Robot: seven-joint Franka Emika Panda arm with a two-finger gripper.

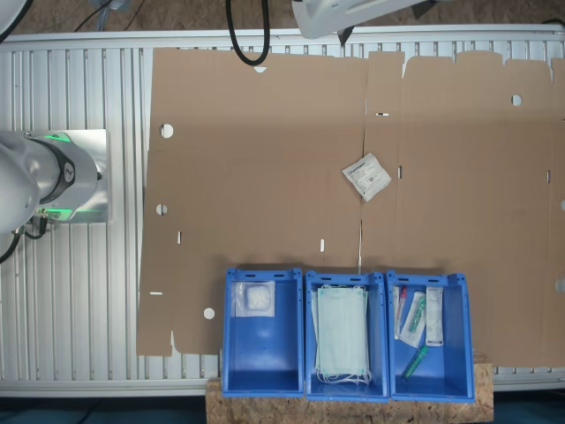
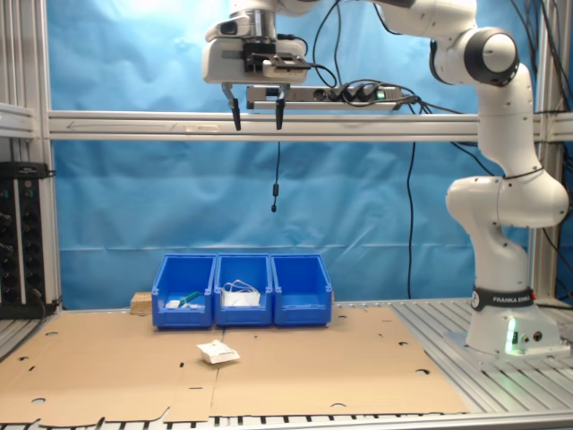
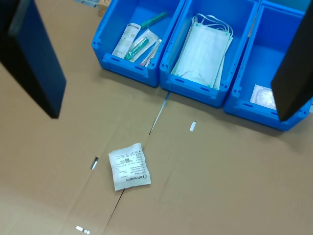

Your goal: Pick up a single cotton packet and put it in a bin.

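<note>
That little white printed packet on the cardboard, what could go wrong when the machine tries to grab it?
The small flat white printed packet lies flat on the brown cardboard sheet, so the open claw may slide over it. It also lies by a seam. The three blue plastic crates sit side by side, so it might drop into the wrong one.

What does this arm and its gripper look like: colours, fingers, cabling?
A white arm with rounded segments and dark grey joint rings. Its base carries white lettering and a green light. The gripper has a pale grey body with two slim black fingers. Black cables loop behind the wrist.
</note>
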